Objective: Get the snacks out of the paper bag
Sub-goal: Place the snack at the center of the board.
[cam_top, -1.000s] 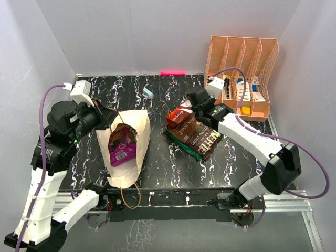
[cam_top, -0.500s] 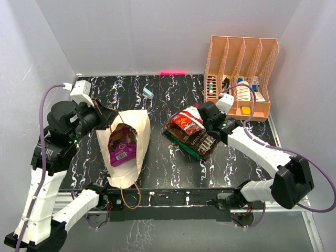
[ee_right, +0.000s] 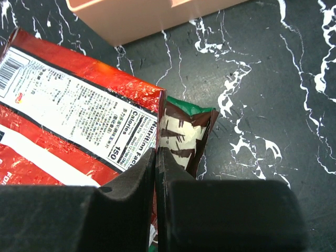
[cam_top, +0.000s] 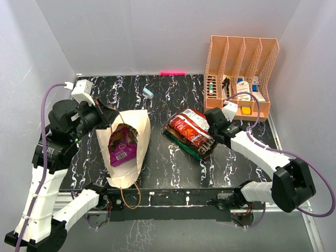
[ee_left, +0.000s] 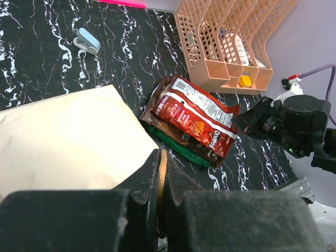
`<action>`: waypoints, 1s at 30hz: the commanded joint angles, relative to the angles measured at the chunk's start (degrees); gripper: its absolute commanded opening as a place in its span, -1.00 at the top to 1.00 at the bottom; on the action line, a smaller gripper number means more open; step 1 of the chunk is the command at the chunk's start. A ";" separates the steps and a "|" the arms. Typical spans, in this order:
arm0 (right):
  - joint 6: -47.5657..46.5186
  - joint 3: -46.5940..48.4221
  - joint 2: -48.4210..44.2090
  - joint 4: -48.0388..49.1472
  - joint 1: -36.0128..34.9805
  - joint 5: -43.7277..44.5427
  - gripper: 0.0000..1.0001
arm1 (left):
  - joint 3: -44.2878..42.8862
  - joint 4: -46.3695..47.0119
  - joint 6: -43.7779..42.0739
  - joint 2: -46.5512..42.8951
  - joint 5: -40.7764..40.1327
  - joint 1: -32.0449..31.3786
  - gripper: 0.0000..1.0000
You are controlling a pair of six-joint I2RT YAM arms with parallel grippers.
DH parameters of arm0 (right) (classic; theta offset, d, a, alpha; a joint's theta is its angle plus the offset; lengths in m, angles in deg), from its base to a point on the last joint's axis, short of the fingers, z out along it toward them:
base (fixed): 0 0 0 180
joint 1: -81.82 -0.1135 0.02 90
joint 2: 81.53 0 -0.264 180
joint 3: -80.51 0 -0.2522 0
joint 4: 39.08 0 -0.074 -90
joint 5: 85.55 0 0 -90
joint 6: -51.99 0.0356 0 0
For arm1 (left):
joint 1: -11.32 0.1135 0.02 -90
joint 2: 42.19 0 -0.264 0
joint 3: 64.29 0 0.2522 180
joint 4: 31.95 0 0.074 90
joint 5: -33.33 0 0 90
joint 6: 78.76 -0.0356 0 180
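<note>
1. Three snacks lay stacked on the black marbled counter (cam_top: 173, 168), right of centre: a red packet (cam_top: 191, 128) on top, a brown packet (cam_top: 205, 146) beneath it and a green packet (cam_top: 177, 139) at the bottom.
2. One purple packet (cam_top: 122, 147) sat inside the paper bag (cam_top: 131, 168), showing through its open mouth.
3. The paper bag lay on the left half of the counter, its mouth facing the near side and one of its cord handles hanging over the near edge.
4. The left claw (ee_left: 160, 173) was closed on the bag's other cord handle, with a thin tan cord pinched between the jaws.
5. The right claw (ee_right: 156, 163) was closed on the right-hand edge of the red packet, at the end nearest the rack; that packet rested on the stack.
6. One orange divided rack (cam_top: 241, 58) stood at the far right corner, holding small bottles and white boxes.
7. One small light-blue block (cam_top: 148, 93) lay near the far edge, apart from the bag and the stack.
</note>
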 commanded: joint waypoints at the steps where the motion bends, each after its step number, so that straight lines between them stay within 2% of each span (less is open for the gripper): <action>1: -0.26 -2.59 -2.28 3.21 0.62 -1.05 0.85 | -1.43 1.78 -0.03 0.10 0.34 -0.04 1.00; 7: -0.40 -5.03 -0.88 6.40 5.01 -4.09 0.85 | -1.41 2.32 0.32 0.44 1.21 -0.04 1.00; 14: -1.92 -6.85 -0.92 8.86 5.72 -6.58 0.83 | -1.32 2.48 0.58 0.48 1.45 -0.09 1.00; 18: -1.45 -9.12 -2.92 9.27 7.44 -8.91 0.61 | -1.45 2.55 0.50 0.48 1.34 -0.10 1.00; 22: -1.29 -10.82 -5.64 9.46 14.02 -15.59 0.48 | -1.52 2.95 0.52 0.70 1.64 -0.04 1.00; 27: -7.16 -8.22 -15.26 7.48 16.74 -17.15 0.23 | -1.84 2.27 0.14 0.43 0.87 -0.04 1.00; 30: -17.54 -5.06 -16.91 11.85 16.68 -32.89 0.01 | -1.42 2.80 0.22 0.38 1.39 -0.04 1.00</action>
